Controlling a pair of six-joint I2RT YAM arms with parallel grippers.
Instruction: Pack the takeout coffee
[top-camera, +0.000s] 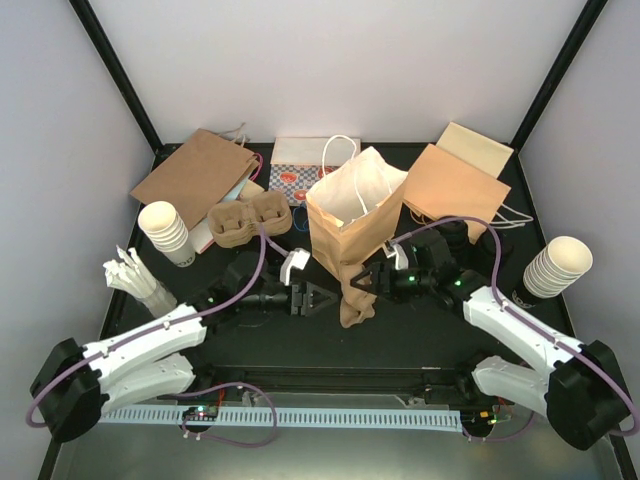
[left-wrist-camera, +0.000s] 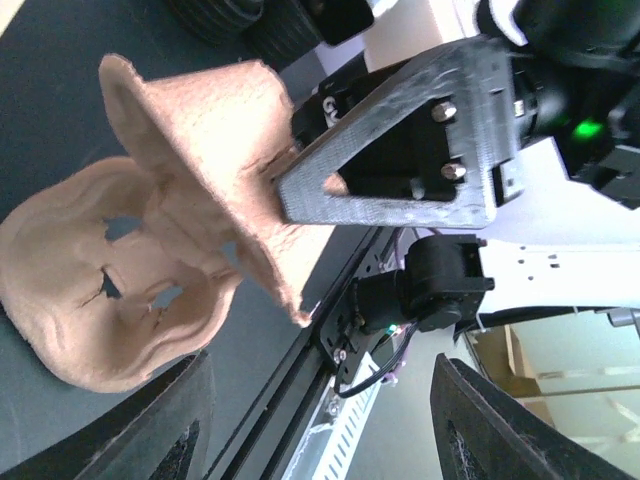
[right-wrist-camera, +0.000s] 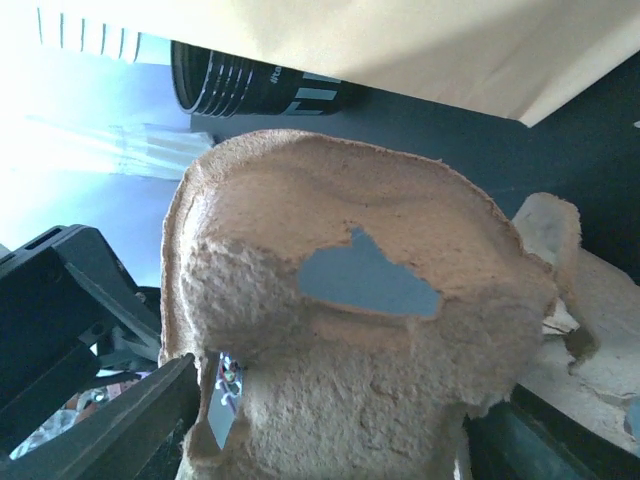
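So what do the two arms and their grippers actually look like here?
The left arm and right arm have white shell links between black joints and black bases. A purple cable loops along each; green lights glow near the wrists. The left gripper and right gripper are black, with flat triangular fingers pierced by cut-outs.

Pale walls (top-camera: 330, 60) stand on three sides, plain and bare. Thin black bars (top-camera: 120, 70) run up the back corners. The tabletop (top-camera: 400, 340) is flat and black. A long white strip with little slots (top-camera: 330, 415) lies along its near edge. In front of that is a shiny grey metal sheet (top-camera: 330, 455). The light is bright and soft all over.
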